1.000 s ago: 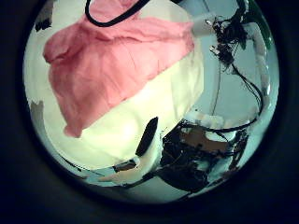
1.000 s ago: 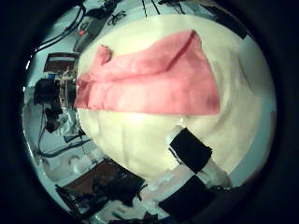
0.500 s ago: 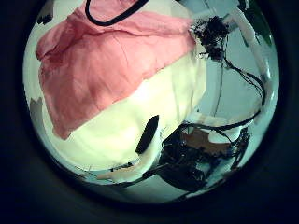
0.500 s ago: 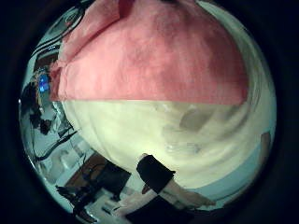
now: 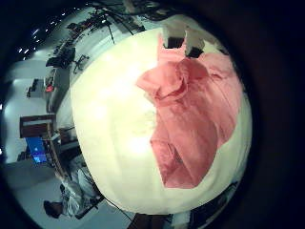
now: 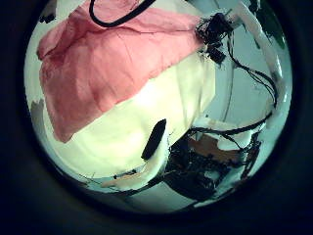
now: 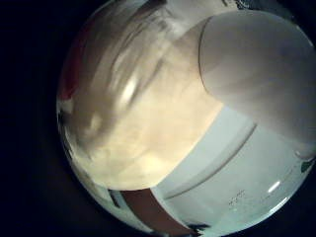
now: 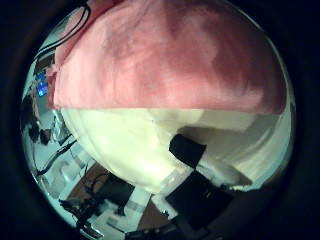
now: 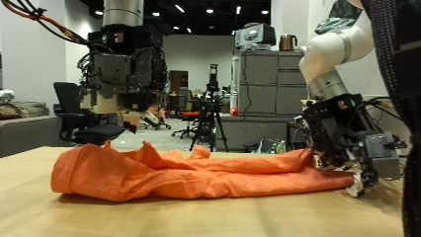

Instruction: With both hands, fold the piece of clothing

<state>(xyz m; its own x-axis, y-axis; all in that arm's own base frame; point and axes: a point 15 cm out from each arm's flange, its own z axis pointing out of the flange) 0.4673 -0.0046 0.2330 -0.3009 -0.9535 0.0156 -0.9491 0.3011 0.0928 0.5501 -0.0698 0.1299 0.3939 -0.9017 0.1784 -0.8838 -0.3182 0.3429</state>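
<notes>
An orange piece of clothing [image 9: 198,168] lies crumpled in a long heap on the wooden table [image 9: 198,212]. My right hand [image 9: 349,148] is low at the other end, open, with its fingertips at the table beside the cloth's edge. The clothing also shows in the left little finger side palm view [image 5: 195,114] and the left thumb side palm view [image 6: 98,69], beside a straight finger [image 6: 154,140]. It fills much of the right thumb side palm view [image 8: 170,60], with a finger [image 8: 187,150] over bare table [image 8: 140,135].
Bare table lies in front of the heap. Beyond the table stand a grey cabinet [image 9: 270,94] and an office chair [image 9: 72,109].
The right thumb side palm view has closed in on the clothing, which now fills more of it. The left thumb side palm view has shifted only slightly.
</notes>
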